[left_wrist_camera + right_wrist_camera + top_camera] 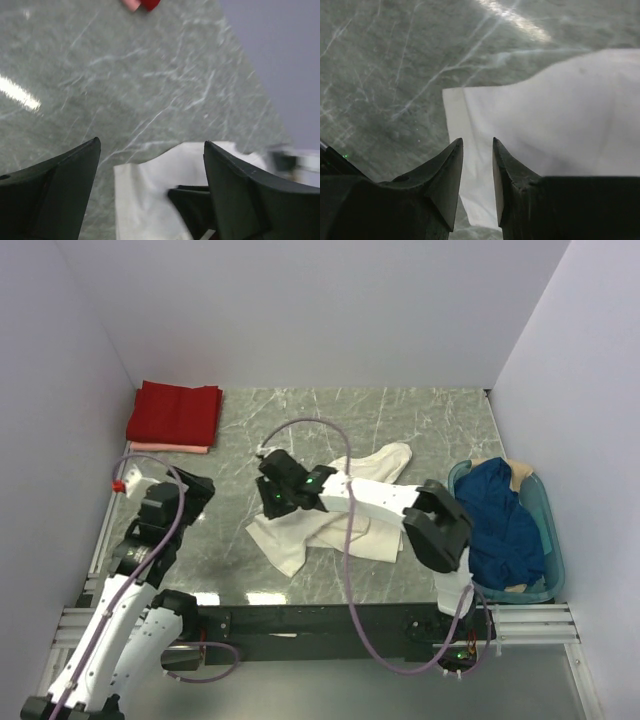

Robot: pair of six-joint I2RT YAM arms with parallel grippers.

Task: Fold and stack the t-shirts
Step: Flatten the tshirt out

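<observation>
Cream-white t-shirt [285, 540] lies crumpled and unfolded near the middle of the grey marbled table [400, 420], one sleeve reaching toward the back and a flat corner pointing to the near edge. The right arm stretches across it from the right side, and the right gripper [477, 142] hangs just above the shirt's left edge. Its fingers stand a narrow gap apart, with no cloth visible between them. In the right wrist view the hem of the shirt spreads flat on the table under the fingertips. The left gripper [151, 142] is off to the left of the shirt, above bare table and pointed toward the cloth. Its fingers are spread wide with nothing between them. In the back left corner the red t-shirt [175, 412] sits folded into a neat rectangle on top of the pale pink t-shirt [165, 448], of which only a thin strip shows along the near side. The dark blue t-shirt [500, 520] is bundled loosely in the teal basket [553, 560] at the right edge of the table.
</observation>
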